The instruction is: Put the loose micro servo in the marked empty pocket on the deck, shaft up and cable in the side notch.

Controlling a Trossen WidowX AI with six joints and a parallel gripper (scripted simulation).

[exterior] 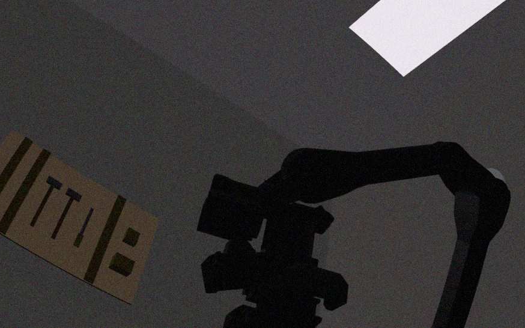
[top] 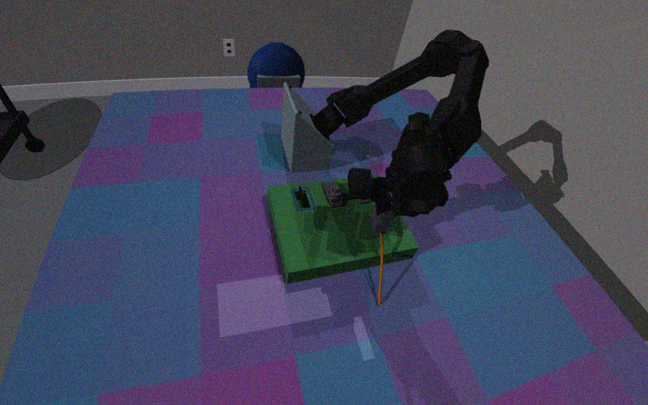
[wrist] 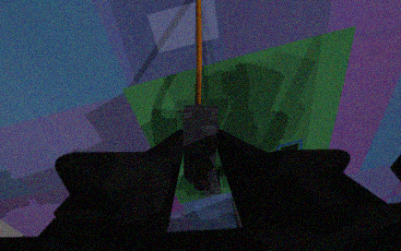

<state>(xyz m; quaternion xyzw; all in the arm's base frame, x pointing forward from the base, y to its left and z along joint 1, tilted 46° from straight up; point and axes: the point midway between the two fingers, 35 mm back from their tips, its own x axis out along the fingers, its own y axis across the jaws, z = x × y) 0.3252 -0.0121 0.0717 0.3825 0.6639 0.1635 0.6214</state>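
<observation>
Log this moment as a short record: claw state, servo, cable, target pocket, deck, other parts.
claw: shut on the loose servo, low over the deck
loose servo: grey, between the fingers, near the deck's right edge
cable: orange, trailing off the deck onto the mat
marked pocket: blue outline, far left of deck, not yet filled
deck: green slab
seated servo: right of the pocket

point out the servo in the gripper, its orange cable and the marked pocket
servo (wrist: pixel 200 121), wrist view, grey body between the fingers
orange cable (top: pixel 380 266), top view, middle of its length
marked pocket (top: pixel 302 198), top view, dark opening inside the blue outline
</observation>
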